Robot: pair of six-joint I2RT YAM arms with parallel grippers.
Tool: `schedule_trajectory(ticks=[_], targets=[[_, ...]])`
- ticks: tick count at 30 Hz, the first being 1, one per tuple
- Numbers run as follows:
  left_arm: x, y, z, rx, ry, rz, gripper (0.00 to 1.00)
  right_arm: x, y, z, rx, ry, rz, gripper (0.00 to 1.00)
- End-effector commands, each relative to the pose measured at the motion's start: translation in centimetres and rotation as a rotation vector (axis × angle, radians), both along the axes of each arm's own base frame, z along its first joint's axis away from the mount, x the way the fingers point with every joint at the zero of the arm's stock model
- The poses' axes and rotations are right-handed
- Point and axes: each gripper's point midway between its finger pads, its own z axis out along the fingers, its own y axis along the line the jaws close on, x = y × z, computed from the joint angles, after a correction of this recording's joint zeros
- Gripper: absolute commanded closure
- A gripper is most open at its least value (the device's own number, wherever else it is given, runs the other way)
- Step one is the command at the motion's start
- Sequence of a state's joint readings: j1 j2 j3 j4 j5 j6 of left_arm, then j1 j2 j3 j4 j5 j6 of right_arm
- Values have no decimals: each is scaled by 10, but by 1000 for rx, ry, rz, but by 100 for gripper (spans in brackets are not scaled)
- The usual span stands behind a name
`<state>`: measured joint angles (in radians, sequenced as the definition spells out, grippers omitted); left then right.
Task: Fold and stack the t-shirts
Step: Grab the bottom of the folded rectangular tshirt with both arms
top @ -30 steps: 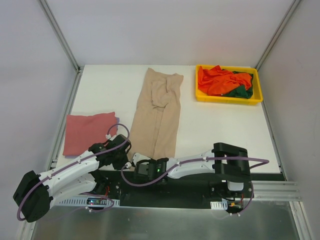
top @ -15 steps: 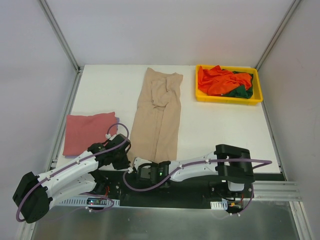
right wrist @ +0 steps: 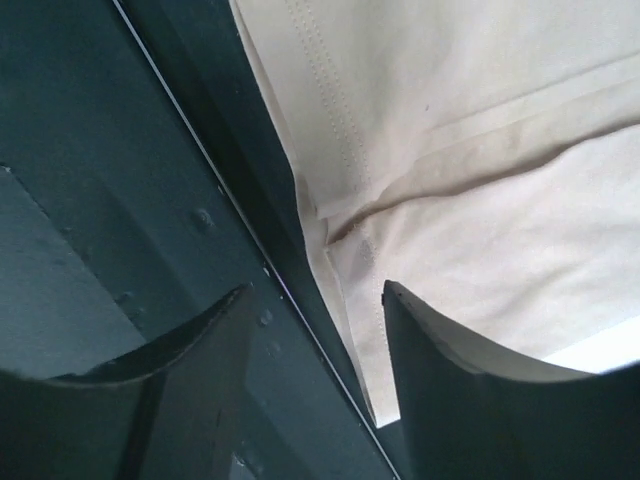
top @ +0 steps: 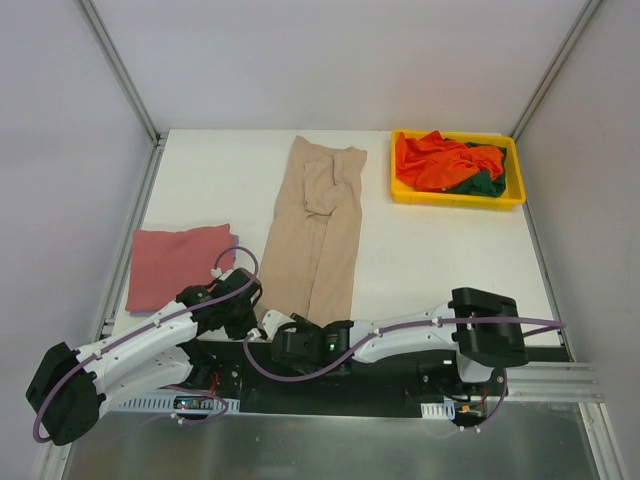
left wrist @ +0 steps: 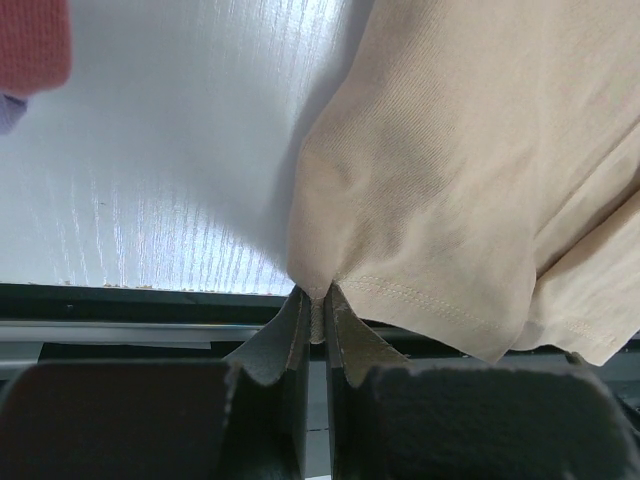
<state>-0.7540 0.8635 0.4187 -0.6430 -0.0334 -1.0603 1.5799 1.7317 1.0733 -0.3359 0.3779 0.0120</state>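
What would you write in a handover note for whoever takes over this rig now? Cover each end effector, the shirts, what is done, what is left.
Left end effector: shut on the near hem corner of the tan shirt.
Right end effector: open at the same hem, gripping nothing.
Done: red shirt folded at left, lilac shirt edge showing beneath it. Tan shirt lies as a long strip.
Left: grip with the right, fold the tan shirt, stack it; then the orange shirt and green shirt in the tray.
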Motion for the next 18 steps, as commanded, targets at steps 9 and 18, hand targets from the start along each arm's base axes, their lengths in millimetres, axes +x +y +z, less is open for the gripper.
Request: schedule_trajectory(ticks=[9, 18], targets=[[-4, -1, 4, -11, 11, 9, 100, 17, -25, -11, -128, -119, -52, 36], [-1, -2, 7, -10, 3, 17, 100, 37, -37, -30, -189, -206, -144, 43]])
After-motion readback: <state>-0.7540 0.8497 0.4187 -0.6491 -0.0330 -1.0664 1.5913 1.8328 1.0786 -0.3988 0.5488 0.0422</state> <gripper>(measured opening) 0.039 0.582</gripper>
